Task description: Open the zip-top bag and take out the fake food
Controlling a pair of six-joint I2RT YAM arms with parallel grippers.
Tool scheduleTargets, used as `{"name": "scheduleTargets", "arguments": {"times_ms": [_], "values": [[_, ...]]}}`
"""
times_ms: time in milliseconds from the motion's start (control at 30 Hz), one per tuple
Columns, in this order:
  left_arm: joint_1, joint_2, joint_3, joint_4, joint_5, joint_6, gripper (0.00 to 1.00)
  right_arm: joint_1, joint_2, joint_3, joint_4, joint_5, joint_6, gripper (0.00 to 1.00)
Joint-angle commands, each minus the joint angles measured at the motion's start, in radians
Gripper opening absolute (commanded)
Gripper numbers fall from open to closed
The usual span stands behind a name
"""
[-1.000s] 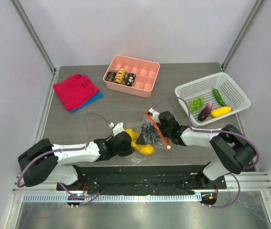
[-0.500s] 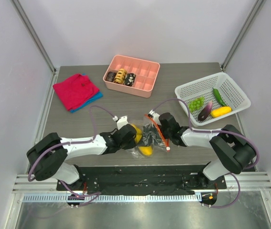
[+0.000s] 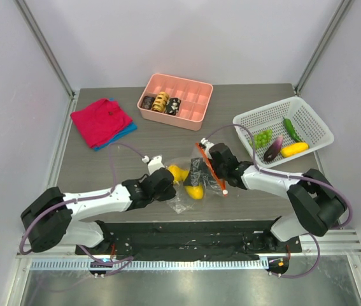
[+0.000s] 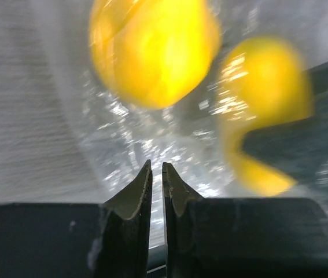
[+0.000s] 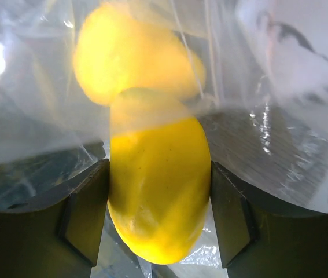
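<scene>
Two yellow pieces of fake food (image 3: 195, 191) lie inside the clear zip-top bag (image 3: 181, 201), which sits crumpled near the middle of the table's (image 3: 104, 167) front edge, its orange zipper strip (image 3: 209, 167) tilted up on the right. The right gripper (image 5: 159, 174) reaches into the bag's mouth, and its jaws press both sides of the nearer yellow piece, wide apart around it. The left gripper (image 4: 157, 168) sits at the bag's left side with its jaws barely parted, only a thin slit between the tips. Crinkled film lies just beyond them, with nothing clearly held.

Toward the right rear corner, a white basket (image 3: 307, 105) holds green grapes (image 3: 261, 137), a purple eggplant (image 3: 273, 148), a green long vegetable (image 3: 291, 129) and another yellow piece (image 3: 294, 149). A pink tray (image 3: 196, 83) stands at the back edge, and a red cloth (image 3: 100, 121) lies toward the left rear corner.
</scene>
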Motion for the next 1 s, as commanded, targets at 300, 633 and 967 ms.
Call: {"name": "scheduleTargets", "arguments": {"times_ms": [300,633,967], "values": [[-0.003,-0.333,-0.132,-0.012,-0.012,-0.025,0.5,0.006,-0.126,0.226,-0.369,0.292,0.107,0.01],[-0.001,-0.071,-0.048,0.132,0.05,-0.028,0.23,0.012,-0.14,0.263,-0.378,0.271,0.116,0.01],[0.025,0.225,0.038,0.15,0.004,-0.065,0.06,0.016,-0.168,0.284,-0.412,0.258,0.066,0.01]]}}
